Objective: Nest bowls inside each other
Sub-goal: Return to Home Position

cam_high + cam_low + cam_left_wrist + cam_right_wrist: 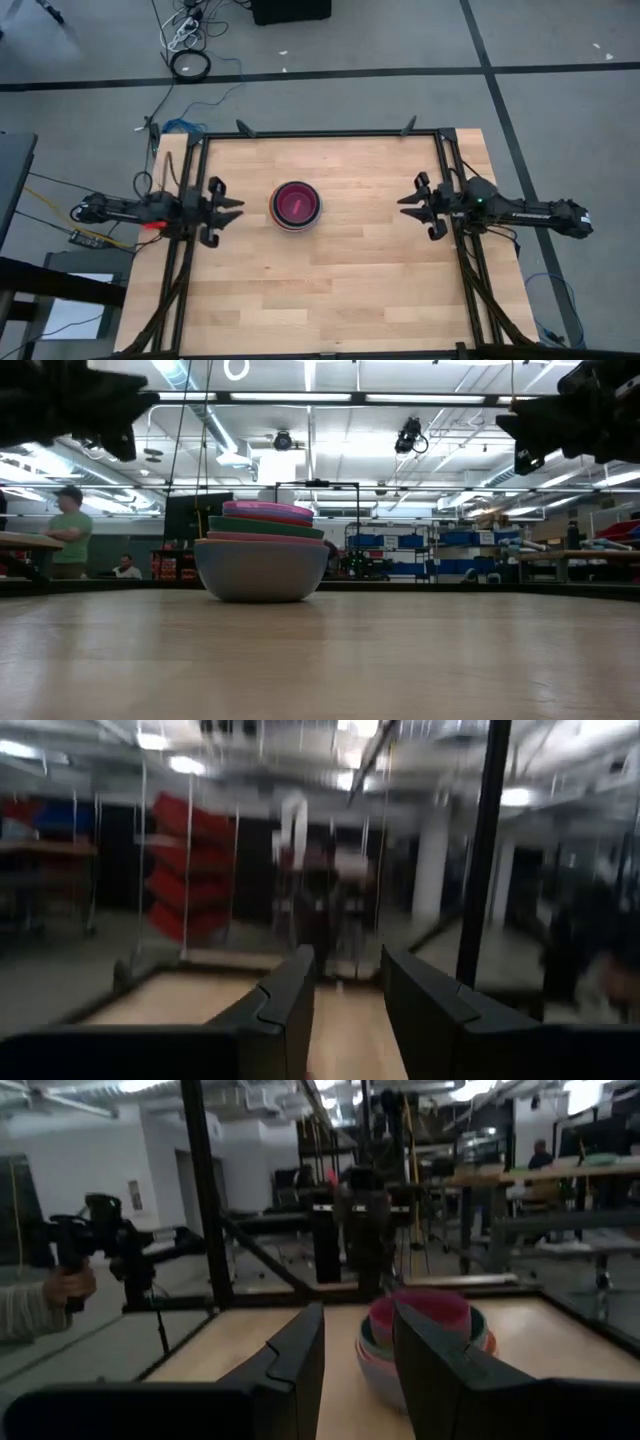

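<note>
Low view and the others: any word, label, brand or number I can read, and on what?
No text is readable in any view.
Stack of round plastic bowls, magenta-red on top: no print shows.
Left pincer and right pincer, either side of the stack: no markings show.
Blue shelving in the room behind: too blurred to read.

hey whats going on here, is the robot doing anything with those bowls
Nothing is being handled right now. The bowls sit nested in one stack on the wooden table, magenta-red at the inside. The left tool and the right tool are both open and empty, held above the table on either side of the stack and clear of it.
</note>
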`<state>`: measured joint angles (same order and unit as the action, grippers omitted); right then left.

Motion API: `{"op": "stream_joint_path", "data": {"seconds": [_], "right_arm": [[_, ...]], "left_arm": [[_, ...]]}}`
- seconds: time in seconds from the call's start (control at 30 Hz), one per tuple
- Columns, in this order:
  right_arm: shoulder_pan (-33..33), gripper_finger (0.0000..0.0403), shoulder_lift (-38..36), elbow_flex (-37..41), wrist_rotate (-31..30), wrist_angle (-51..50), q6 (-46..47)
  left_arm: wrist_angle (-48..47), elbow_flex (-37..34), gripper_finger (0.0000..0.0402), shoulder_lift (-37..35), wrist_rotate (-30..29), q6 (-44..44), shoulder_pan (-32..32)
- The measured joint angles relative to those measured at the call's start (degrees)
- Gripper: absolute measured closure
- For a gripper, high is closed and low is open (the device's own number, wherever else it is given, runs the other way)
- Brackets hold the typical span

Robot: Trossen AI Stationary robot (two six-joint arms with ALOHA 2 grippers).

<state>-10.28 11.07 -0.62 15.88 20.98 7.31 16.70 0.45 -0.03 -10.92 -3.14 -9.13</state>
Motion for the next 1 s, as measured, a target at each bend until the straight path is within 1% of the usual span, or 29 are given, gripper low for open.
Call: {"op": "stream_joint_path", "data": {"seconds": [0.17, 0.2, 0.33, 0.47, 0.57, 0.63, 0.73, 1.0], "right_arm": [[0.0, 0.0291, 0.0, 0.0, 0.0, -6.9, -3.8], [0.0, 0.0292, 0.0, 0.0, 0.0, -8.3, -4.7], [0.0, 0.0292, 0.0, 0.0, -0.4, -10.9, -6.2], [0.0, 0.0291, 0.0, 0.0, -4.2, -10.4, -6.1], [0.0, 0.0293, 0.2, 0.0, -6.7, -10.5, -2.5], [0.0, 0.0293, 0.2, 0.0, -6.7, -10.5, 2.1], [0.0, 0.0291, 0.2, 0.0, -6.7, -10.4, 5.4], [0.0, 0.0293, 0.2, 0.0, -6.8, -10.4, 5.7]], "left_arm": [[-14.5, 0.0, 0.0275, 0.1, -0.3, 0.2, 0.0], [-15.0, 0.0, 0.0275, 0.2, -0.3, 0.1, 0.0], [-16.4, 0.5, 0.0275, 0.7, 1.6, 2.3, 0.0], [-16.6, 0.6, 0.0275, 0.7, 0.6, 3.0, 0.0], [-16.0, 0.6, 0.0275, 0.7, 0.3, 2.6, 0.0], [-15.0, 0.6, 0.0275, 0.7, 0.2, 2.6, 0.0], [-13.9, 0.6, 0.0275, 0.7, 0.2, 2.9, 0.0], [-13.3, 0.6, 0.0275, 0.7, 0.2, 2.9, 0.0]]}}
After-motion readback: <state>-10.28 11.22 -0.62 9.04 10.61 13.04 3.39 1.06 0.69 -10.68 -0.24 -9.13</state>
